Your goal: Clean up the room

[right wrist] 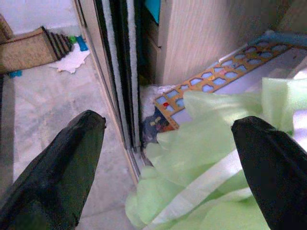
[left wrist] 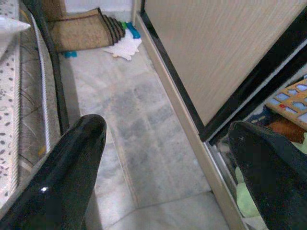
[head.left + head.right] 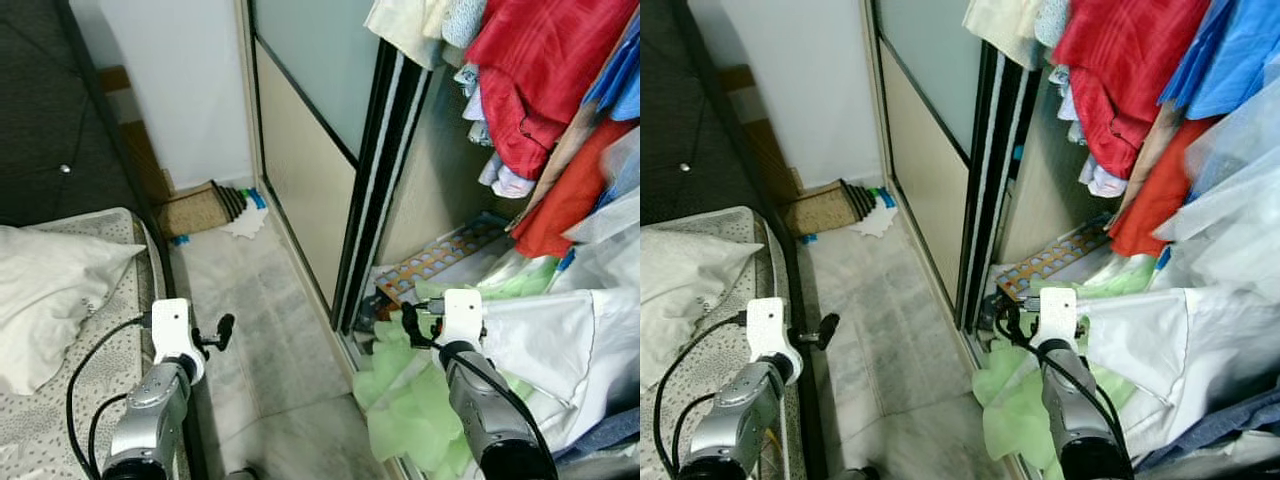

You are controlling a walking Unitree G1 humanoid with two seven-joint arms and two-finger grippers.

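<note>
Right gripper (image 1: 168, 143) fingers apart above crumpled pale-green cloth (image 1: 201, 158), left gripper (image 2: 168, 143) spread too

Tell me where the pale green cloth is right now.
The pale green cloth spills from the open wardrobe's bottom onto the floor on the robot's right, just below the right hand and beside the sliding door track, under the hanging red clothes.

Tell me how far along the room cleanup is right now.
Nothing looks done yet. Both the left gripper and right gripper are open and hold nothing. The light green cloth spills from the wardrobe onto the floor, and white paper lies by the far wall.
</note>
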